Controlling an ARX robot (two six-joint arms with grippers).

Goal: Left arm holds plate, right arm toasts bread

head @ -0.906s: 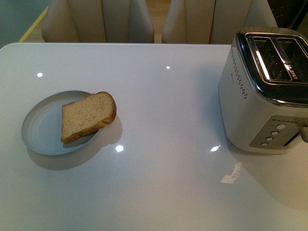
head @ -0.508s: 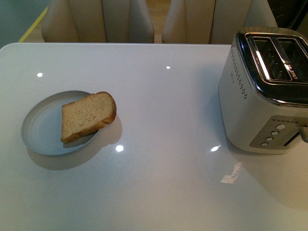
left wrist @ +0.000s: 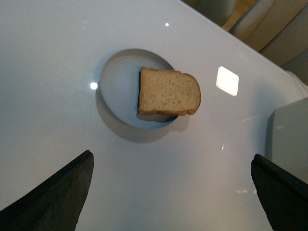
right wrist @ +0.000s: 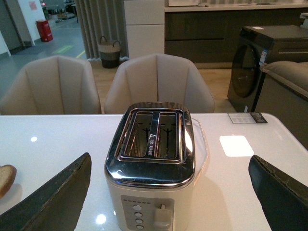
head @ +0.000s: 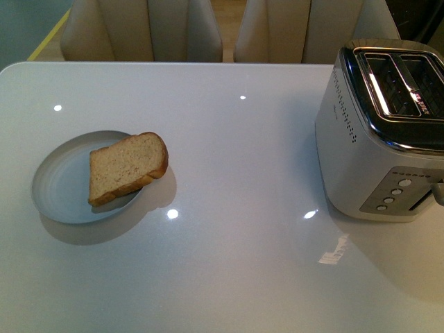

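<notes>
Front view: neither of my arms shows. The white glossy tabletop (head: 236, 270) reflects ceiling lights as bright spots. The plate (head: 55, 191) sits flat on its left part. The bread (head: 126, 168), one slice, lies speckled face up on the plate's right half. Its rounded top overhangs the rim on the side toward the toaster (head: 371, 152). The toaster stands at the right of the tabletop, well apart from the plate. It has a pale body, a chrome top, two slots and a column of round buttons on the face toward me. Two beige chairs (head: 142, 31) stand behind the far edge.

Left wrist view: my left pincer (left wrist: 171, 156) hangs above the tabletop, released. Its dark fingers (left wrist: 55, 192) are spread wide with only bare tabletop between them. Plate and bread lie ahead of the fingertips, untouched.

Right wrist view: my right pincer (right wrist: 168, 159) is likewise released, fingers wide apart, gripping nothing. It faces the toaster's button side, and wire guides are visible inside both slots. A sliver of the bread's crust shows beside one finger.
</notes>
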